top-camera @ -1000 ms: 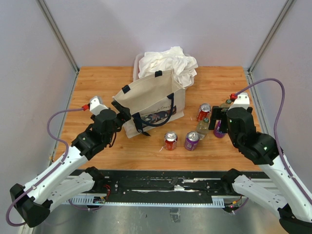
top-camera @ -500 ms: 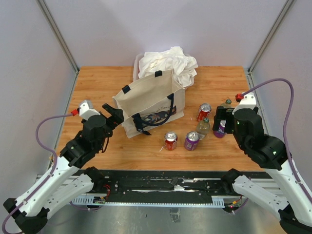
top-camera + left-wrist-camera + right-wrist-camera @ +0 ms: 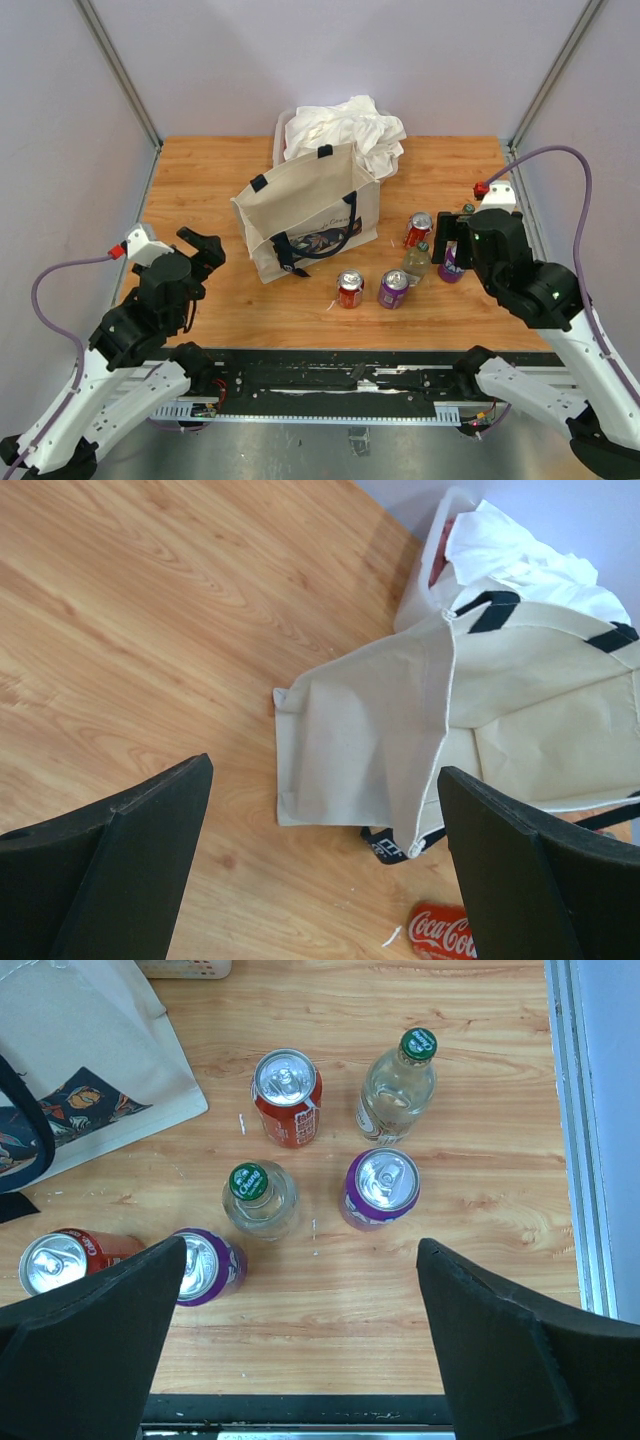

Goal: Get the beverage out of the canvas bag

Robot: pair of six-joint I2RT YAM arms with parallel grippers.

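The cream canvas bag (image 3: 310, 210) with navy handles stands upright in the middle of the table, its mouth open; I see no drink inside it. It also shows in the left wrist view (image 3: 400, 720) and the right wrist view (image 3: 80, 1050). Several drinks stand to its right: two red cans (image 3: 419, 228) (image 3: 350, 288), two purple cans (image 3: 393, 288) (image 3: 380, 1188) and two clear bottles (image 3: 417, 258) (image 3: 397, 1085). My left gripper (image 3: 200, 246) (image 3: 325, 772) is open and empty, left of the bag. My right gripper (image 3: 448, 244) (image 3: 302, 1246) is open and empty above the drinks.
A clear tub of white cloth (image 3: 345, 130) stands right behind the bag and shows in the left wrist view (image 3: 500, 550). The table's right edge and metal rail (image 3: 570, 1110) lie close to the drinks. Bare wood (image 3: 190, 180) lies left of the bag.
My left gripper has drawn back from the bag's left edge, leftward and toward the near edge. My right gripper has shifted slightly above the drinks. The bag and drinks stay put.
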